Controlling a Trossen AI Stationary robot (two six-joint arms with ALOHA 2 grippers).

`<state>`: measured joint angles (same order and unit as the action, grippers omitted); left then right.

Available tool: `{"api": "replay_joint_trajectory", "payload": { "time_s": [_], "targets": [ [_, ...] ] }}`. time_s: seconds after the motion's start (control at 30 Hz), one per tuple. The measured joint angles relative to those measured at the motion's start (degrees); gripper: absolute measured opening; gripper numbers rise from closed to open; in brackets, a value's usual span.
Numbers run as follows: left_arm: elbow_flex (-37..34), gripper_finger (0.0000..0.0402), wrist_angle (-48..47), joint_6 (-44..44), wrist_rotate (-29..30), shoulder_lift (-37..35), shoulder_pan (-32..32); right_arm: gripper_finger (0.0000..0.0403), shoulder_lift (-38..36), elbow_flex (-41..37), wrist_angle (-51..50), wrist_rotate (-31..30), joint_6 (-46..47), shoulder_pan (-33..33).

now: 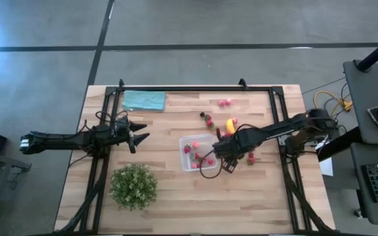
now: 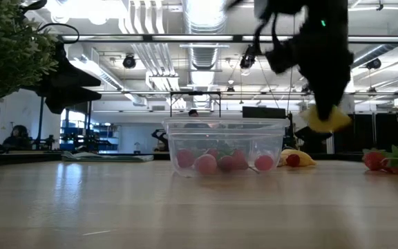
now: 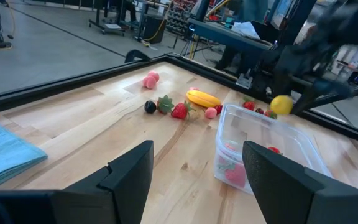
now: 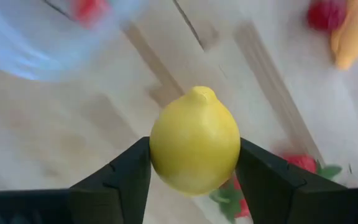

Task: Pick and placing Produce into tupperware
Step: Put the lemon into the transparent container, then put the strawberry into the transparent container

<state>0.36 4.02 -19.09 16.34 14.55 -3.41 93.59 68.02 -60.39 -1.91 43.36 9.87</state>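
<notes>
The wooden table (image 1: 163,196) carries the clear tupperware (image 1: 197,153) near its middle, already with several red and pink fruits inside, so the container sits where the right arm can reach it, while the banana (image 3: 202,98) and the other loose pieces lie just beyond it. The right gripper (image 4: 194,163) is clamped on the small yellow lemon (image 4: 195,140) and hangs above the table just beside the container's wall, lifted probably to clear the rim. The left gripper (image 1: 136,136) waits well apart, near the teal cloth (image 1: 144,100), with its fingers (image 3: 127,177) spread and empty.
</notes>
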Motion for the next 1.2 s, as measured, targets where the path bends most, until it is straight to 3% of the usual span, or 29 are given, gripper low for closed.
{"api": "replay_joint_trajectory", "payload": {
  "time_s": [0.27, 0.43, 0.67, 0.9, 1.2],
  "targets": [
    [0.0, 0.0233, 0.0, 0.0, 0.0, 0.0, 0.0, 0.0204, -1.3, 13.6, 2.1, -2.9, -0.5, -0.3],
    [0.0, 0.0233, 0.0, 0.0, 0.0, 0.0, 0.0, 0.0205, 0.4, 18.0, 7.9, -2.8, -1.8, -1.5],
    [0.0, 0.0233, 0.0, 0.0, 0.0, 0.0, 0.0, 0.0205, 5.8, 18.9, 8.3, -0.6, -3.3, -3.5],
    [0.0, 0.0233, 0.0, 0.0, 0.0, 0.0, 0.0, 0.0211, 10.3, 18.9, 8.5, -2.7, -3.6, -3.9],
    [0.0, 0.0233, 0.0, 0.0, 0.0, 0.0, 0.0, 0.0284, 10.8, 18.9, 8.3, -4.2, -3.6, -3.9]
  ]
}}
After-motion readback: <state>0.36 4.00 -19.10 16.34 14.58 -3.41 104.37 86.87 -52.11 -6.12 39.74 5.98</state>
